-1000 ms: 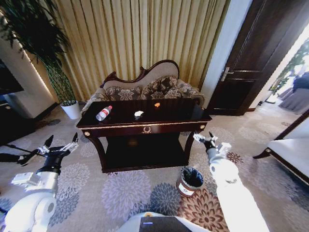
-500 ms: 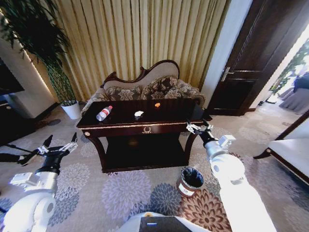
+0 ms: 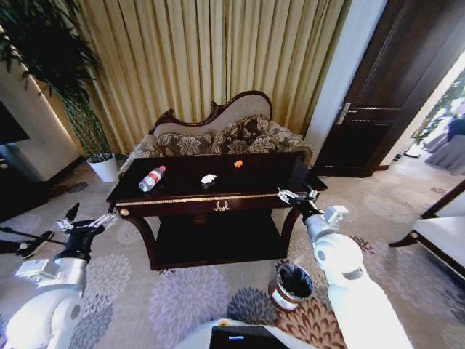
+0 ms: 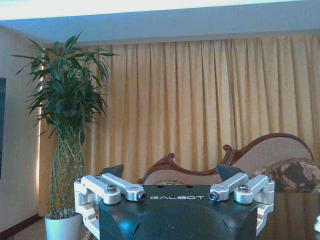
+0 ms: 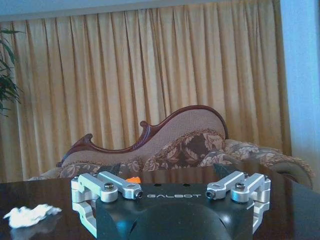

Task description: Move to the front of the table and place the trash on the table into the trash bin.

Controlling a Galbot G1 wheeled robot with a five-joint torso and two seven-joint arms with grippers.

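You have one table (image 3: 254,198) with three bits of trash on top: one plastic bottle (image 3: 151,179), one white paper wad (image 3: 208,178) and one orange scrap (image 3: 237,163). One trash bin (image 3: 293,285) stands on the carpet. Two grippers: left (image 3: 89,219), right (image 3: 296,195).

Head camera: high, looking forward and down over the table (image 3: 218,190), whole top in frame, sofa (image 3: 218,134) behind it. Right wrist camera: low, at tabletop level at the table's (image 5: 50,192) near edge, facing the sofa (image 5: 165,145). Left wrist camera: low, off the table's left end, facing the sofa (image 4: 260,160) and curtains (image 4: 200,105).
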